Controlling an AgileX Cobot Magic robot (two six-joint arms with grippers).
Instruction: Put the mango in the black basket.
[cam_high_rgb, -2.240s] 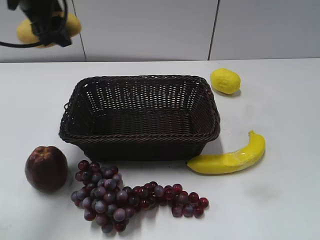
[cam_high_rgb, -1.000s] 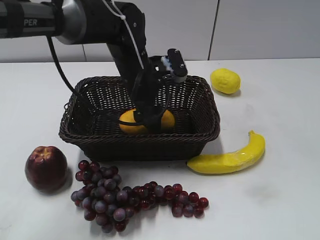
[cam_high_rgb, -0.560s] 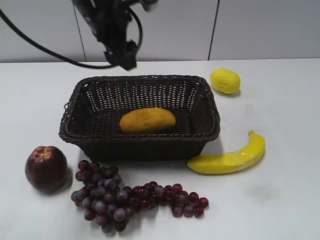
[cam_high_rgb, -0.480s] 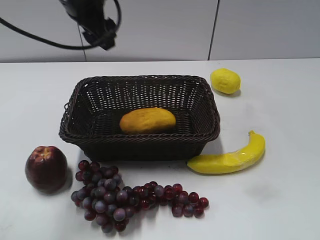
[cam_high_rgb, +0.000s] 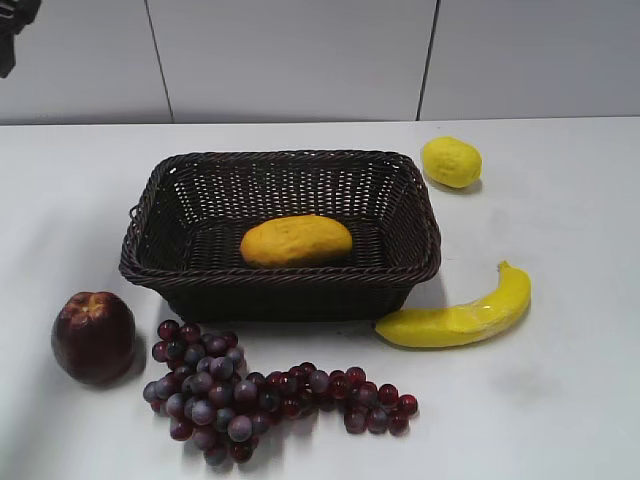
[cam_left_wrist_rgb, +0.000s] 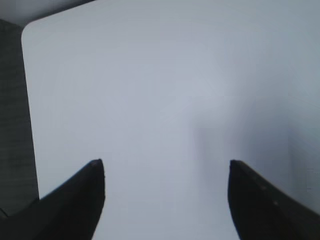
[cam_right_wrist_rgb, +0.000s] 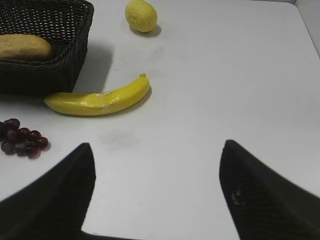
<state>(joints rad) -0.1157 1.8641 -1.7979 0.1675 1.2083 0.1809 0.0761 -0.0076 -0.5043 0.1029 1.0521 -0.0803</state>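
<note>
The mango (cam_high_rgb: 296, 240) lies on its side inside the black basket (cam_high_rgb: 160, 190) in the middle of the table. It also shows in the right wrist view (cam_right_wrist_rgb: 24, 46), in the basket (cam_right_wrist_rgb: 75, 30) at the top left. My left gripper (cam_left_wrist_rgb: 165, 167) is open and empty over bare white table; only a dark bit of that arm (cam_high_rgb: 10, 25) shows at the exterior view's top left corner. My right gripper (cam_right_wrist_rgb: 157, 150) is open and empty above the table, to the right of the basket.
A banana (cam_high_rgb: 460, 315) lies right of the basket's front. A lemon (cam_high_rgb: 451, 162) sits at the back right. A bunch of grapes (cam_high_rgb: 250, 390) and a dark red apple (cam_high_rgb: 93, 337) lie in front of the basket.
My left gripper carried the mango in, set it in the basket, let go, then rose and withdrew to the upper left. The mango now lies free.
</note>
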